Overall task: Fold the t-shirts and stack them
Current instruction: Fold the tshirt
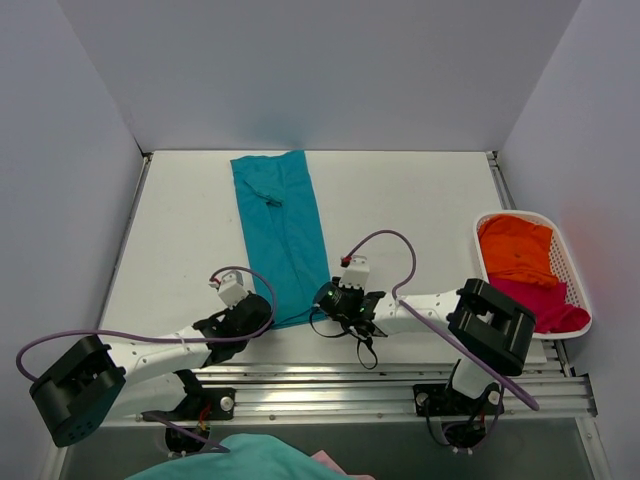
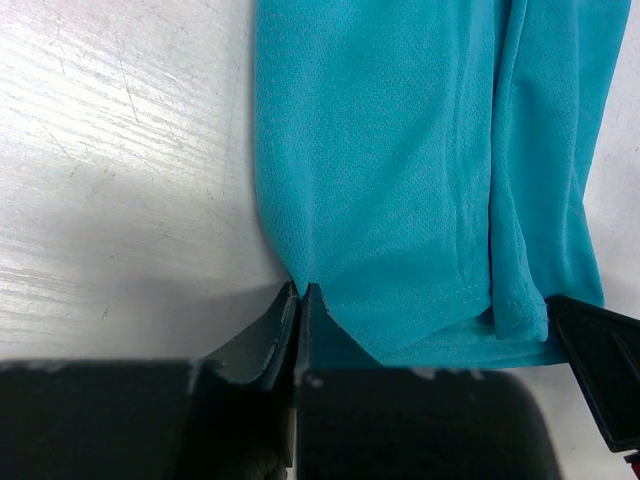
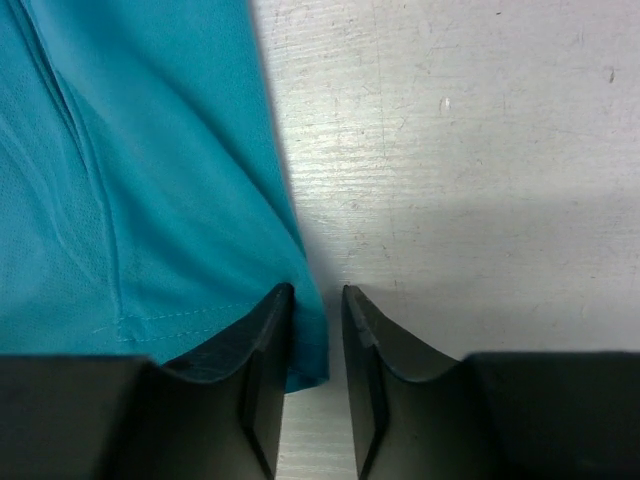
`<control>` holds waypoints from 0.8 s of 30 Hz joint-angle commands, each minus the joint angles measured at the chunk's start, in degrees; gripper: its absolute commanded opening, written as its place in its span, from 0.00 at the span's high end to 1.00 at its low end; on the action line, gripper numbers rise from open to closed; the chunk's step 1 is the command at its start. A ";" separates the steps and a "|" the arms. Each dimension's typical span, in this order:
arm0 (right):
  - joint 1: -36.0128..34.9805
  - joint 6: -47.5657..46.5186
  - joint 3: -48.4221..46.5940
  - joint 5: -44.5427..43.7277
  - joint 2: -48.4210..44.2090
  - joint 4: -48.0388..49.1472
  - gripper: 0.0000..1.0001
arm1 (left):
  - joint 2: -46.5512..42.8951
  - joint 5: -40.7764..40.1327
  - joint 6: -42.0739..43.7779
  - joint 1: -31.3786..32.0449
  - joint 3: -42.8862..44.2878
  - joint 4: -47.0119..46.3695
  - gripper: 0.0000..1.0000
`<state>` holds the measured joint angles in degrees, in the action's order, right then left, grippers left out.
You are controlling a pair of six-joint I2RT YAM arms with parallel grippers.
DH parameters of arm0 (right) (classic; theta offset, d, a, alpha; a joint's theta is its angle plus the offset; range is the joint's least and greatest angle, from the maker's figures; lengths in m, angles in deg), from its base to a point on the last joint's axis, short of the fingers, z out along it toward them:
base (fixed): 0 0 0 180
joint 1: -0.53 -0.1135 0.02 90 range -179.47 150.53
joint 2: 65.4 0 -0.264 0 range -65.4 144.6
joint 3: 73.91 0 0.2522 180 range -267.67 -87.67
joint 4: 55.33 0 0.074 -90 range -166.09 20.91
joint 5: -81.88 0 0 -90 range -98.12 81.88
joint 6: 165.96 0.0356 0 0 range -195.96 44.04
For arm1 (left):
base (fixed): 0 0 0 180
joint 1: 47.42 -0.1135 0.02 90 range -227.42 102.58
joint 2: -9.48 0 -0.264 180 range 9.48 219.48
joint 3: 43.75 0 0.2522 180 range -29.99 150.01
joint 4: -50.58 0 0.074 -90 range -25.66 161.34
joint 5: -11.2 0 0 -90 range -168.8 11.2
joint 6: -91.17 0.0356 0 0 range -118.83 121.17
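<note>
The teal t-shirt [image 1: 280, 235] lies as a long strip on the tabletop [image 1: 410, 200]; the left tool [image 2: 300, 300] is pinched on one near corner, while the right tool [image 3: 318, 300] — barely parted around the other — should close fully before both lift evenly.

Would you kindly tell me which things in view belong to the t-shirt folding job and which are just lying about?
Part of the job:
teal t-shirt, flat on the table
orange t-shirt, in the basket
magenta t-shirt, in the basket
white basket

Just lying about:
bundled cloth below the arm bases
</note>
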<state>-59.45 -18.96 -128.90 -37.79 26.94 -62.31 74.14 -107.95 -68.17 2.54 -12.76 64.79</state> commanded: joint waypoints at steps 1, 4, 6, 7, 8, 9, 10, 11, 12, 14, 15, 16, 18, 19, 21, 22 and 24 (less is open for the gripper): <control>0.22 0.31 0.45 -2.59 -0.58 -1.43 0.78 | 0.90 -0.74 1.58 0.14 -1.85 5.97 0.98; 0.31 0.14 0.45 -2.32 0.04 -0.99 0.88 | 1.17 -0.74 1.67 0.14 -1.85 5.79 0.98; 0.31 -0.13 0.45 -2.15 0.56 -0.90 0.95 | 1.17 -0.65 1.67 0.14 -1.85 5.62 0.98; 0.31 -0.21 0.36 -2.06 0.65 -0.90 1.00 | 1.17 -0.74 1.75 0.14 -1.85 5.70 0.98; 0.31 -0.21 0.36 -2.06 0.57 -0.90 1.00 | 0.99 -0.82 2.01 0.14 -1.77 5.62 0.98; 0.31 -0.39 0.36 -2.06 0.39 -0.90 1.00 | 0.56 -0.65 2.19 0.14 -1.50 6.05 0.98; 0.31 -0.30 0.45 -1.97 0.22 -1.16 1.00 | 0.20 -0.47 2.54 0.23 -1.33 6.49 0.98; 0.31 -0.30 0.45 -1.97 -0.57 -1.42 1.00 | -0.24 -0.12 2.72 0.23 -1.06 7.37 0.98; 0.22 -0.39 0.63 -2.14 -1.01 -1.86 1.00 | -0.67 0.23 2.98 0.32 -0.45 8.24 0.98; -0.13 -0.22 0.63 -2.32 -3.28 -3.62 1.00 | -3.04 1.97 3.33 0.58 0.17 10.44 0.98; -0.39 0.05 0.98 -2.50 -4.26 -4.32 1.00 | -5.14 2.60 3.60 1.02 0.60 11.32 0.98; -1.09 0.22 1.07 -2.58 -5.23 -5.63 1.00 | -6.29 3.04 3.51 1.46 0.87 12.29 0.98; -1.71 0.31 1.42 -2.50 -7.95 -6.52 1.00 | -8.84 4.09 3.42 2.16 1.40 15.62 0.98; -1.97 0.57 1.42 -2.41 -8.66 -8.79 1.00 | -11.29 4.27 3.08 2.77 2.18 16.94 0.98; -2.59 0.66 1.33 -2.23 -10.59 -10.03 1.00 | -13.59 4.71 3.07 3.31 3.15 20.55 0.98; -2.77 0.75 1.33 -2.32 -11.21 -11.17 1.00 | -15.60 4.89 3.07 3.48 4.11 21.69 0.98; -3.12 0.58 1.16 -2.32 -12.61 -11.71 1.00 | -17.28 4.98 3.60 3.66 5.17 23.89 0.98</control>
<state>-62.18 -18.94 -127.81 -37.68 16.95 -68.25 59.83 -103.56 -65.83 5.79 -11.42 81.32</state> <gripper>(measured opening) 0.019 0.040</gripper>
